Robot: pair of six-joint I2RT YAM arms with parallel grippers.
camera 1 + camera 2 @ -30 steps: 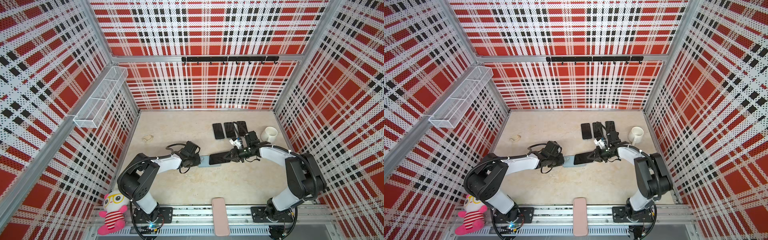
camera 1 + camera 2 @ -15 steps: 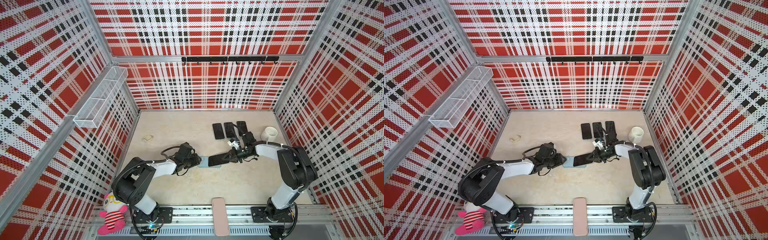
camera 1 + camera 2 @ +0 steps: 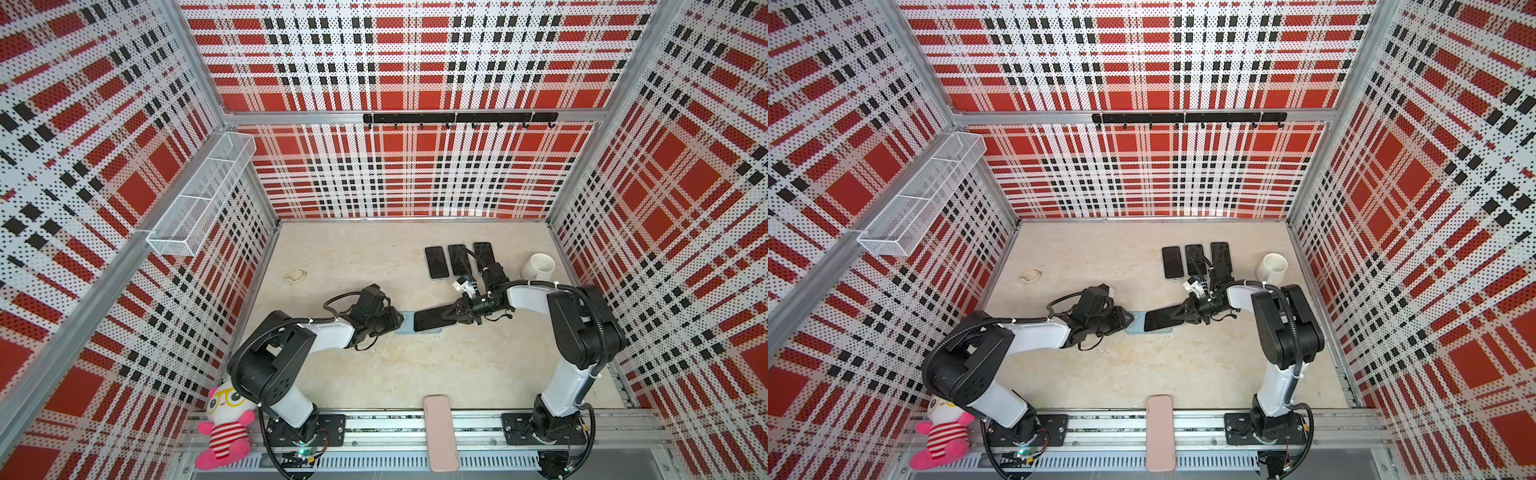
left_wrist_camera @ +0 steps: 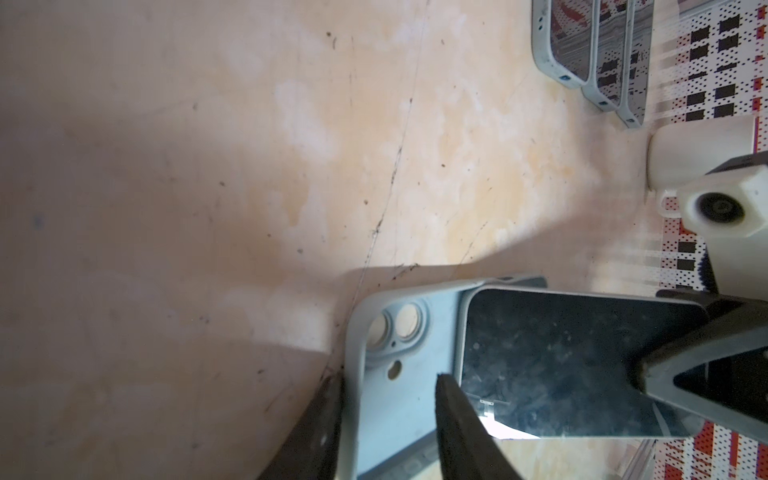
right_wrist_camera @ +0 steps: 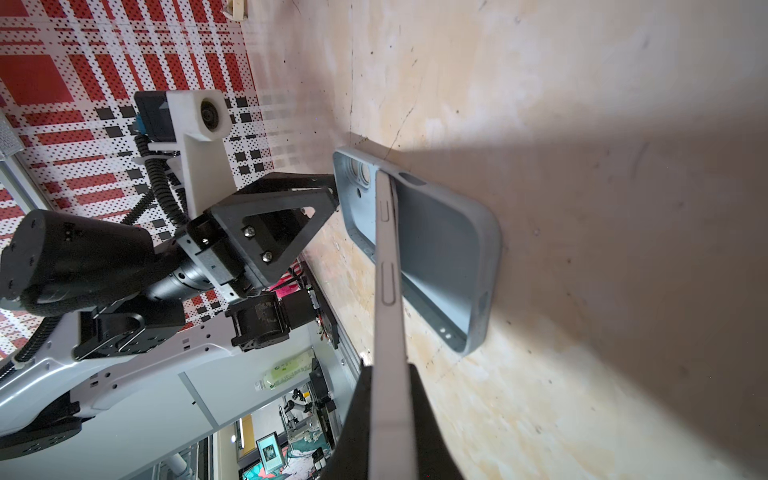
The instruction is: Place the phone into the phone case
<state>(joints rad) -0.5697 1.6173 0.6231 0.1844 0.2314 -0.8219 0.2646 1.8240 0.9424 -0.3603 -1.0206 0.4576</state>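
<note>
Blue-grey silicone is lying open side up near the middle of the table: the phone case, with its camera cut-out end pointing to 9 o'clock in both top views. The right gripper, reaching in from 3 o'clock, is pinching the phone by its two faces, jaws narrow and closed on it. It is holding the phone screen up and tilted, the 9 o'clock end dipping into the case just short of the cut-out. The left gripper is straddling the case's 9 o'clock end wall with jaws partly apart. One finger is lying against the outside and the other is standing inside, clear of the wall, so it is bracing rather than clamping. Insertion looks to be under way. The next move is probably calling for the leading edge to slide toward 9 o'clock under the lip and the raised end to come down, with the inner left finger getting clear. The phone itself is hiding whether its leading corners are seating, and the left wrist view is cutting off part of the case.
</note>
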